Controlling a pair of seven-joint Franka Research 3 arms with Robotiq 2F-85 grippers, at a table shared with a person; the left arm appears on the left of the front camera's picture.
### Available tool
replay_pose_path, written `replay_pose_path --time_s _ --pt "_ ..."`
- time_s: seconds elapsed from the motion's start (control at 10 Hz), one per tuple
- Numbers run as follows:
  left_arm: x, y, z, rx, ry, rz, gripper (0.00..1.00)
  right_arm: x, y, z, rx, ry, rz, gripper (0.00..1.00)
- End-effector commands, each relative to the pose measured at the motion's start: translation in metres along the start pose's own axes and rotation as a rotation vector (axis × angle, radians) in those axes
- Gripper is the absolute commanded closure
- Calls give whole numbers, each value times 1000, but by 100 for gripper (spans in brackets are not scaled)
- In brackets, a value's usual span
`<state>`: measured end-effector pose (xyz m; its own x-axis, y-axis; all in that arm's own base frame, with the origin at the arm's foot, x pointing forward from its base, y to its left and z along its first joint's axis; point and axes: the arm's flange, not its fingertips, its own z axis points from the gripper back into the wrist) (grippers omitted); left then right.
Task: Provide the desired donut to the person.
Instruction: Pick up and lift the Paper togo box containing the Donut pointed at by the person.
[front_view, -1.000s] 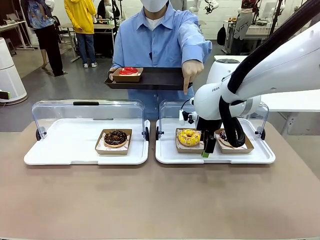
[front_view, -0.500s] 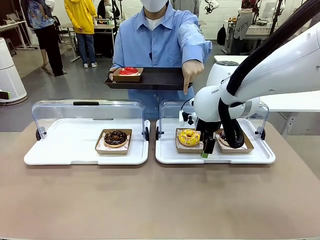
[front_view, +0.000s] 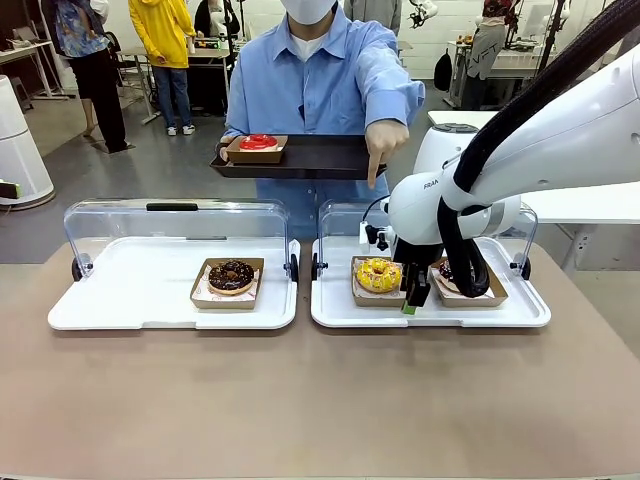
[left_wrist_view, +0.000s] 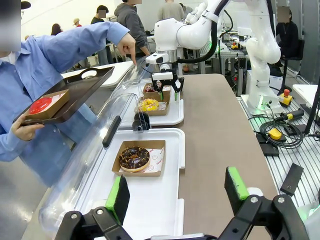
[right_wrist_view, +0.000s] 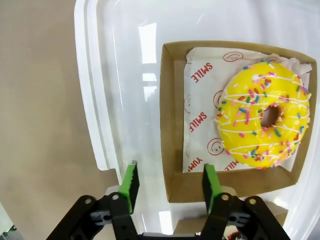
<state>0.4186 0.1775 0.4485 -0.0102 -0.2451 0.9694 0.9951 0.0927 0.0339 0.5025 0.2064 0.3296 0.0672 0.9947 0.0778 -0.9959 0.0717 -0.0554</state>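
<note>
A person (front_view: 315, 90) in a light blue shirt stands at the far side of the desk (front_view: 300, 410). One hand holds a dark serving tray (front_view: 320, 158) carrying a red donut (front_view: 258, 142), and the pointing hand (front_view: 385, 140) aims a finger down at the yellow donut (right_wrist_view: 262, 120). That sprinkled donut sits in an open cardboard box (right_wrist_view: 175, 192) on the white tray (front_view: 520, 312) to the robot's right. Beside it is a second box whose dark donut is mostly hidden by the arm. The right gripper (right_wrist_view: 170, 172) is lowered at the box's corner. Its fingers (right_wrist_view: 131, 180) are spread with the box's side wall between them, one green pad outside and one inside. The pads look released rather than clamped, though it is hard to tell whether either one touches the cardboard. The left gripper (left_wrist_view: 176, 185) hangs with its fingers wide apart and empty, well back from a chocolate donut (left_wrist_view: 134, 156) on the other white tray. The step in hand appears to be taking hold of the chosen donut's box. The next move likely calls for pinching that thin wall firmly, then lifting the box level so the donut does not slide. After that it must clear the neighbouring box and the tray's raised clear lid on the way to the serving tray.
</note>
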Motion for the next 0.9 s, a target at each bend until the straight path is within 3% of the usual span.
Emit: replay_pose_path --time_s 0.0,0.1,0.3,0.8 --pt "1 -1 1 0 -6 -4 0 -4 0 -7 -14 24 1 100" --pt "1 -1 1 0 -6 -4 0 -5 -1 -8 -9 18 -1 86" --pt "1 -1 1 0 -6 -4 0 -6 -1 -9 -3 14 -2 100" --pt "1 -1 1 0 -6 -4 0 -6 0 -9 4 0 6 100"
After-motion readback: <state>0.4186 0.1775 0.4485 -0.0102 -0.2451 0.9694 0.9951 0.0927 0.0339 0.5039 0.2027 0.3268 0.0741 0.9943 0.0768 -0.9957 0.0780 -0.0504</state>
